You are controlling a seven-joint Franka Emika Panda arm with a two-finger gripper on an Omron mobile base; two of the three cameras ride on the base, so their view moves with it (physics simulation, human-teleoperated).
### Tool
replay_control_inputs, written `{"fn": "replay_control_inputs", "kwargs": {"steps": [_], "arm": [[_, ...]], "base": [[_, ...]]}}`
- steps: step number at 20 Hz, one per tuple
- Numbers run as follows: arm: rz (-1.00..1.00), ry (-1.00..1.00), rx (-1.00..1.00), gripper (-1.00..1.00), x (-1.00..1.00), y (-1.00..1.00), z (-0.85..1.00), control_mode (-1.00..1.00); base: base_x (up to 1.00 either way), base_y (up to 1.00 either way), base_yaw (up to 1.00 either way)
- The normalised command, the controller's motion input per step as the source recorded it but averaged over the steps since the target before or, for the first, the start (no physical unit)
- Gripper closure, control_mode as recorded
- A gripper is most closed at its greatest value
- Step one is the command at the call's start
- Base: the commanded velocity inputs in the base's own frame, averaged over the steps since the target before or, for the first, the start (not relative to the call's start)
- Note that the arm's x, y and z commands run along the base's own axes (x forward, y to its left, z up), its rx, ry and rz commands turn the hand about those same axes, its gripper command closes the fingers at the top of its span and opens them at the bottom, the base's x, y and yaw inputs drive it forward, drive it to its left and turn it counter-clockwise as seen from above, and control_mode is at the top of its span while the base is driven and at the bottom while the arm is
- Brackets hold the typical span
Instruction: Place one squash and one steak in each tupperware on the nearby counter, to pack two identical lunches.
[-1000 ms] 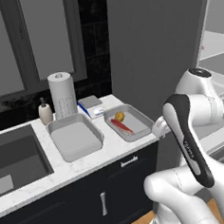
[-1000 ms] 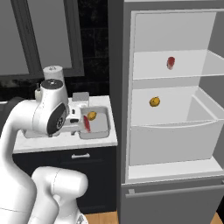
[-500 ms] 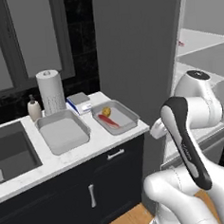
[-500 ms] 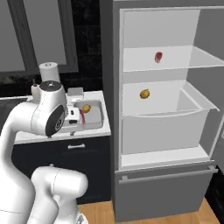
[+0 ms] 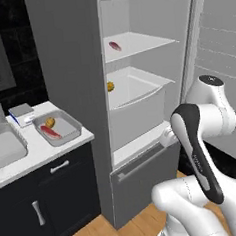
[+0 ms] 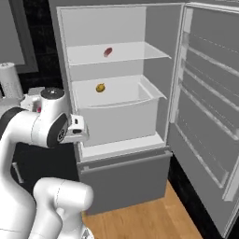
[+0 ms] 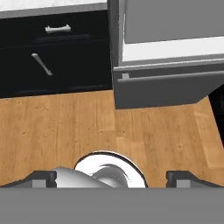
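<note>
— Where's the food right now?

— Split between two places. One tupperware (image 5: pixel 59 125) sits on the counter (image 5: pixel 40 151) near its right end, with a squash (image 5: pixel 49 122) and a steak (image 5: pixel 49 132) inside it, side by side. The second tupperware (image 5: pixel 4 145) is just to its left, cut off by the picture's edge, and I can't tell what it holds.

— And the other pair?

— In the open fridge (image 6: pixel 116 88). A steak (image 6: pixel 108 52) lies on the upper shelf (image 6: pixel 135 50), and a squash (image 6: pixel 100 87) sits lower down, in the white drawer (image 6: pixel 122 112) towards its back. From the left camera you see the same two: the red piece (image 5: pixel 115 46) up top, the yellow lump (image 5: pixel 110 86) below it.

— The fridge door?

— Swung wide to the right (image 6: pixel 205 107), its inner racks facing the room.

— What about the claw?

— The gripper (image 7: pixel 112 177) points down at the wooden floor (image 7: pixel 65 127), well away from the food. Its two dark tips (image 7: pixel 41 177) stand far apart at the bottom of the hand camera, spread wide, with nothing between them. Past them you see the dark cabinet (image 7: pixel 57 52) with its silver handles and the fridge's grey bottom drawer (image 7: pixel 166 89).

— Anything else on the counter?

— A small blue-and-white box (image 5: pixel 22 113) behind the trays, and a paper roll (image 6: pixel 10 80) farther back.
</note>
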Motion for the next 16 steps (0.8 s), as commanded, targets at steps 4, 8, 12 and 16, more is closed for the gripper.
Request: {"fn": "replay_control_inputs", "kwargs": {"steps": [4,8,12,16], "arm": [[0.00,0.00,0.00,-1.00,0.00,0.00,0.00,1.00],[0.00,0.00,0.00,-1.00,0.00,0.00,0.00,1.00],[0.00,0.00,0.00,-1.00,0.00,0.00,0.00,1.00],[0.00,0.00,0.00,-1.00,0.00,0.00,0.00,1.00]], "base": [[0.46,-0.57,0.03],[0.75,-0.35,0.16],[0.60,-0.02,0.27],[0.64,0.00,0.28]]}}
